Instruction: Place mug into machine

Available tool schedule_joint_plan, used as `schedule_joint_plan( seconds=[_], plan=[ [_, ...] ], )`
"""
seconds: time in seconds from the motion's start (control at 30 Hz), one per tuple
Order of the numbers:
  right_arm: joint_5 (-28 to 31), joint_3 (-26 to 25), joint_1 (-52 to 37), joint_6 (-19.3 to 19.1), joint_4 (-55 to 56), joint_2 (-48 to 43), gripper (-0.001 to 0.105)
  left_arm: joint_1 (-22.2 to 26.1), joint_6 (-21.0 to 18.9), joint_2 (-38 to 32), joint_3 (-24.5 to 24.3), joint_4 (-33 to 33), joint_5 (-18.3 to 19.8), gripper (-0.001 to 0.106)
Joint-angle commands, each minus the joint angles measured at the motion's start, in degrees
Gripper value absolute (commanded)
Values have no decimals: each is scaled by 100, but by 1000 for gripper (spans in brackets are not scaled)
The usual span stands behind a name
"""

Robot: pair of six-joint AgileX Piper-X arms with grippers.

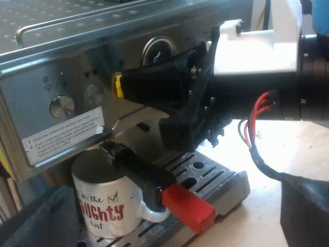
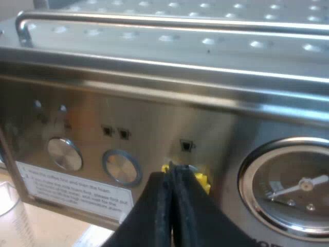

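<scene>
Mug [image 1: 103, 203] is parked on the machine [image 1: 51, 77] tray [image 1: 205, 172] under the holder [image 1: 149, 177], left gripper [image 1: 167, 224] spread empty, right gripper [image 2: 172, 177] pinched shut, so next: retreat carefully.

The left wrist view looks slantwise across the front of the espresso machine [image 1: 56, 72] from off to one side and a little above. It stands back far enough to take in the panel and the drip tray [image 1: 216, 180] below. The mug [image 1: 103, 200] and the red-ended handle [image 1: 187, 208] are nearest the lens. The right wrist view faces the same front almost squarely and from very close, high enough that the dimpled top shows over the panel. Both views share the panel's round buttons [image 1: 61, 106], instruction label [image 1: 64, 139] and pressure gauge [image 1: 158, 50]. They also share the right gripper [image 1: 119, 85], jaws pressed together at the panel.
</scene>
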Motion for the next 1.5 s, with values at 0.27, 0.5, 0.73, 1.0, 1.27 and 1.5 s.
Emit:
schedule_joint_plan(
  seconds=[0.27, 0.5, 0.73, 1.0, 1.27, 1.5],
  plan=[
    [469, -20, -390, -567, -504, 160, 0, -17, -11, 7, -52, -60, 37, 81],
    [482, -20, -406, -979, -1006, 160, 0, -17, -11, 7, -52, -60, 37, 81],
    [515, -20, -357, -1165, -907, 160, 0, -17, -11, 7, -52, -60, 37, 81],
    [525, -20, 121, -821, -123, 160, 32, -17, -11, 7, -52, -60, 37, 81],
    [901, -20, 706, -803, 366, 25, 68, -17, -11, 7, 27, -60, 37, 81],
    [1026, -20, 959, -803, 1107, -405, 67, -17, -11, 7, -68, -55, 37, 81]
  ],
)
